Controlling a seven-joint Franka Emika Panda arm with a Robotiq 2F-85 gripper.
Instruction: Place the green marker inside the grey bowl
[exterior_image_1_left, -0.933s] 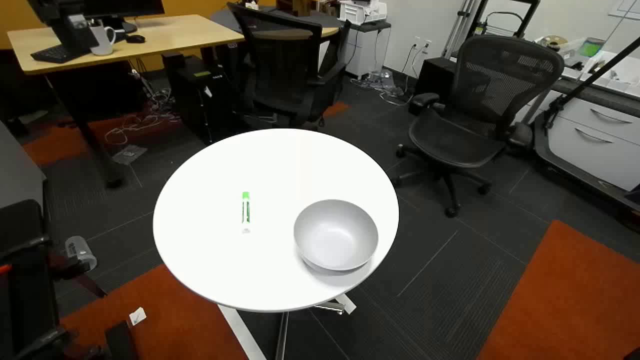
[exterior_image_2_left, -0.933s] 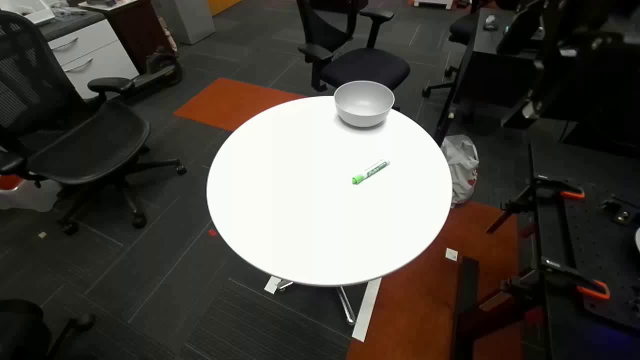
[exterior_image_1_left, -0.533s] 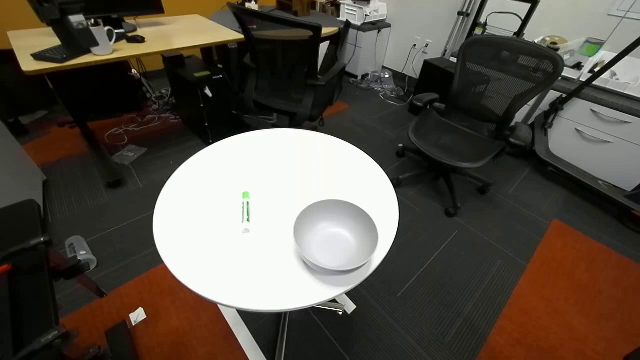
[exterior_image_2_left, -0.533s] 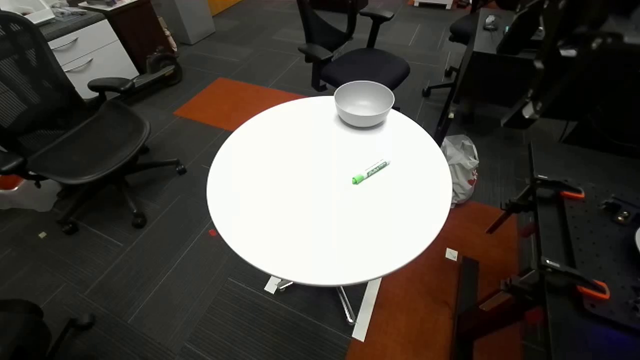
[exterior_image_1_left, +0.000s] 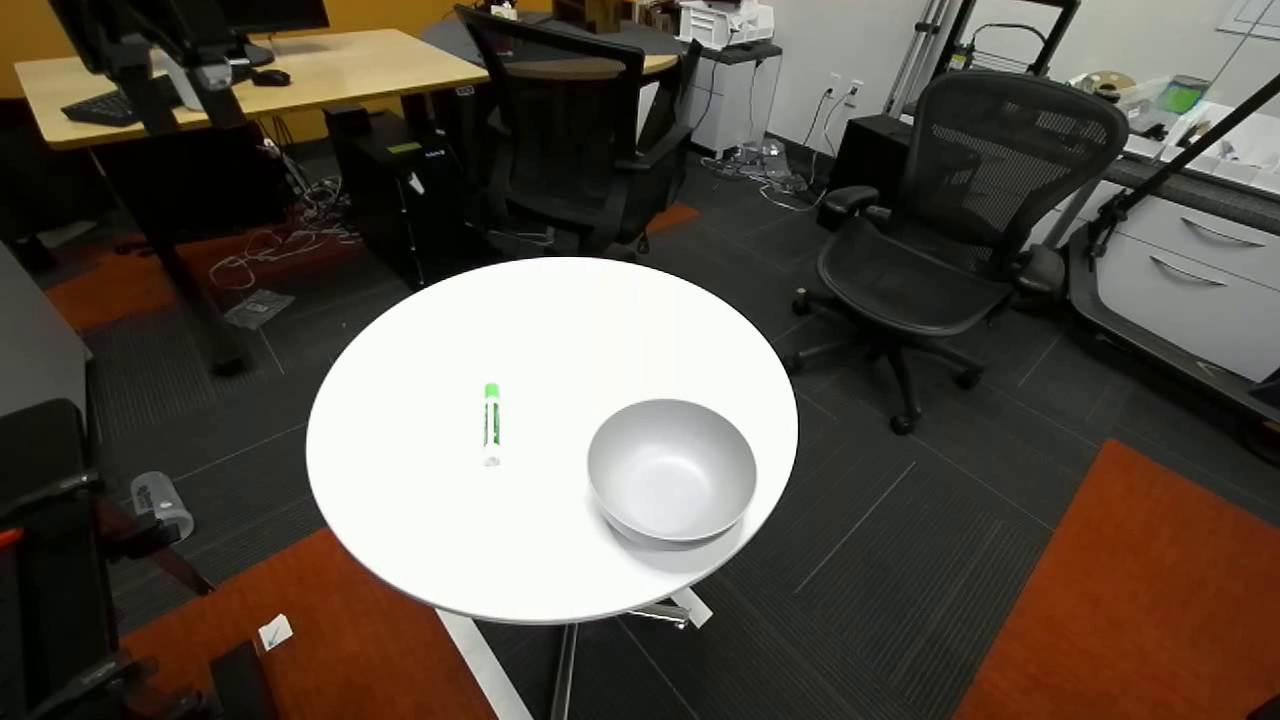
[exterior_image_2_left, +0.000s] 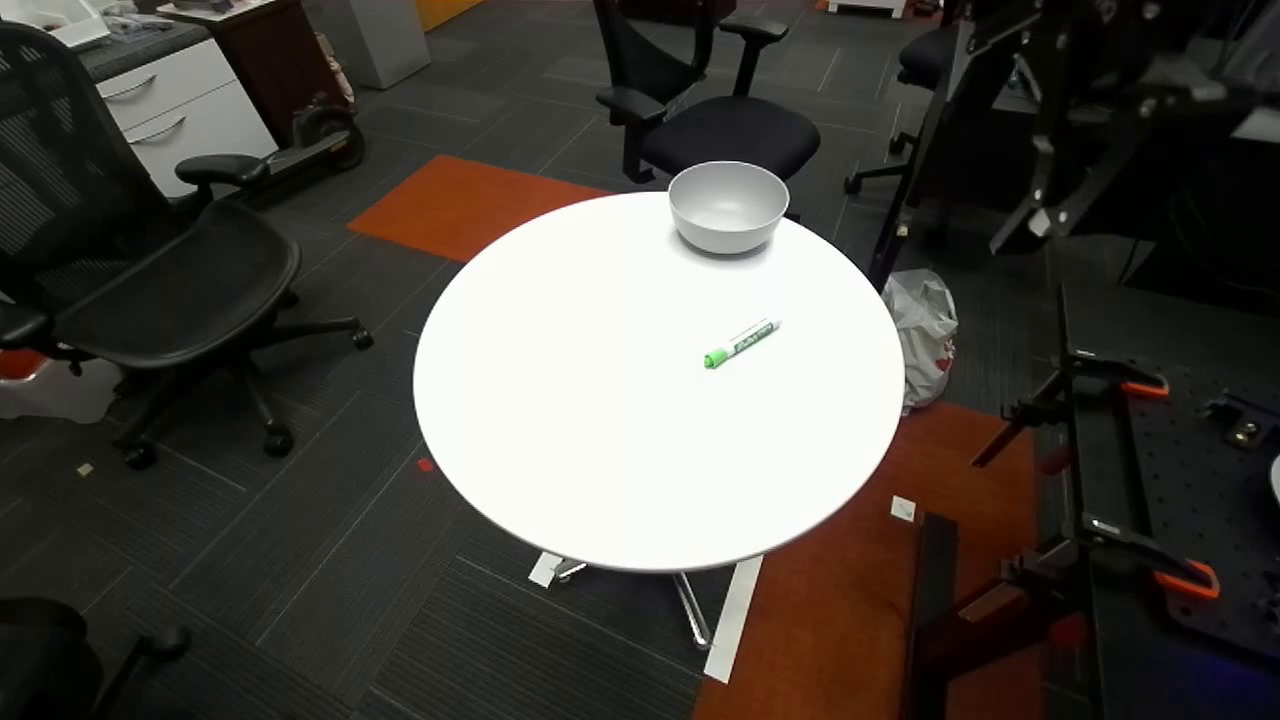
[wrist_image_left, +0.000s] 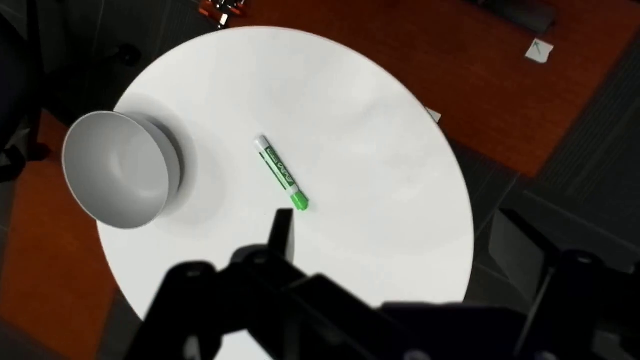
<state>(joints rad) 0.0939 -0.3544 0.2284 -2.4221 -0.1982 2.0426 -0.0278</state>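
Green-capped marker (wrist_image_left: 281, 172) lay on the round white table (wrist_image_left: 360, 125), outside the upright grey bowl (wrist_image_left: 117, 170) — whose smooth inner floor was in sight. The gripper (wrist_image_left: 397, 225) held its jaws wide, its body cut off by the wrist view's bottom edge — the marker's smallest lettering unreadable.

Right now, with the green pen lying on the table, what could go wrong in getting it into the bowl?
The green marker is thin and lies flat on the white table, so the open gripper might miss it or set it rolling. In the wrist view it lies slanted to the jaws, so it could be gripped crookedly. In both exterior views the grey bowl stands near the table's edge; a bump might push it off.
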